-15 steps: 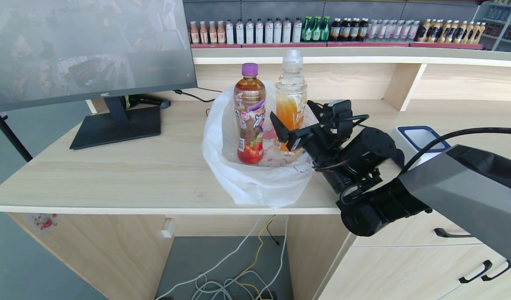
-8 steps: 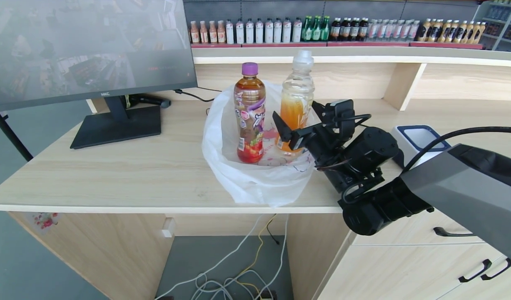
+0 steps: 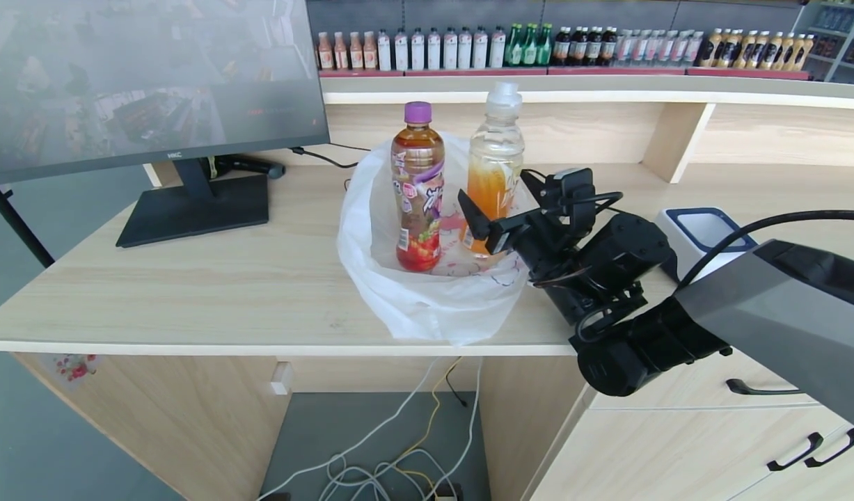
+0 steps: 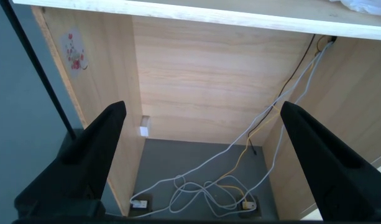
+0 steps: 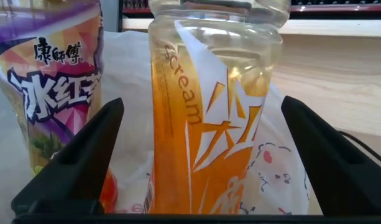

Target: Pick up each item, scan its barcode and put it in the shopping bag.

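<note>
The left gripper (image 4: 202, 109) hangs low in front of the table (image 3: 190, 292), jaws spread wide and holding nothing, facing the cables (image 4: 209, 186) beneath. It has no part in this step and is best left there.

Up on the table, the right gripper (image 3: 500, 198) sits at the bag (image 3: 427, 306), jaws wide open to either side of the orange bottle (image 5: 215, 124) with clear gaps, gripping nothing. That bottle stands about upright inside the bag, just beside the tea bottle (image 3: 417, 195), so the step looks like letting go and getting clear. To do it well, draw the arm straight back along the line it points, with the jaws at full spread until the tips are past the bottle's widest part. The bottle is tall, part-filled and stands on crumpled film, so a brush from a jaw could tip it into its neighbour. Mind the bag's rim too, since a tip that snags it would drag both bottles.

The scanner (image 3: 701, 233) sits behind the arm on the robot's right.

As for writing, the orange bottle's clear wrap bears white shapes and a line of slanted letters. The tea bottle's purple label shows large white characters and a barcode strip. The monitor (image 3: 148, 76) has a small logo on its lower edge. Labels on the far shelf (image 3: 538, 73) are too small to make out.
</note>
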